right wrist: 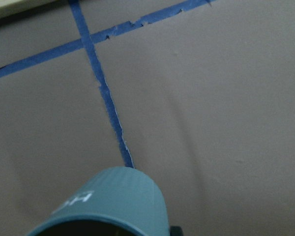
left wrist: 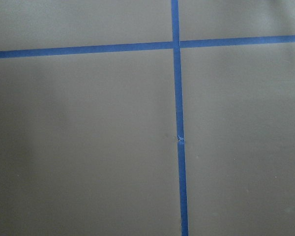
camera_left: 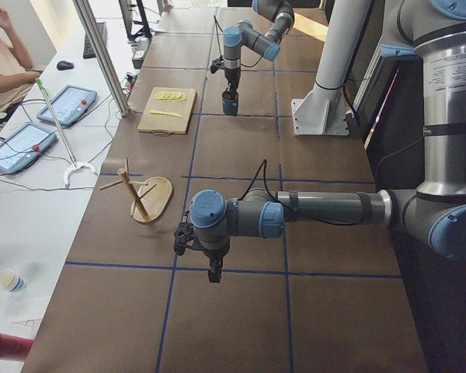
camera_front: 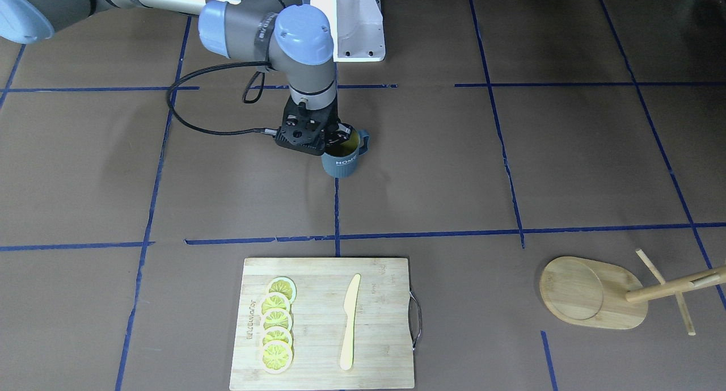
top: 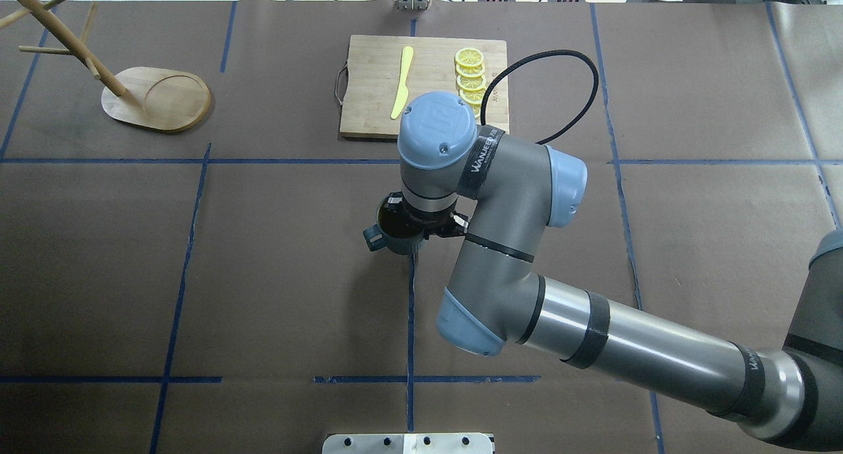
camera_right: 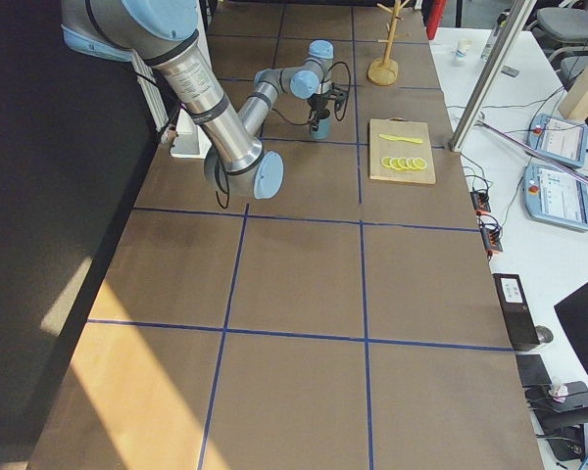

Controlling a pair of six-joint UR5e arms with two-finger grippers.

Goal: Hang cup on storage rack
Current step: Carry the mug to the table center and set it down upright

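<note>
The cup [camera_front: 341,163], dark blue-grey with a yellow-green inside and white "HOME" lettering, is upright near the table's middle. Its handle points away from the wrist. My right gripper [camera_front: 336,139] comes down from above and is shut on the cup's rim. The cup also shows in the overhead view [top: 377,238] and at the bottom of the right wrist view [right wrist: 113,201]. The storage rack [camera_front: 590,291] stands far off by the table's edge on my left side [top: 158,98]. My left gripper [camera_left: 210,270] shows only in the exterior left view; I cannot tell if it is open.
A bamboo cutting board [camera_front: 326,323] with a yellow knife [camera_front: 350,322] and several lemon slices [camera_front: 277,326] lies in front of the cup. Blue tape lines [left wrist: 178,137] cross the brown table. A black cable [camera_front: 181,118] loops from the right wrist.
</note>
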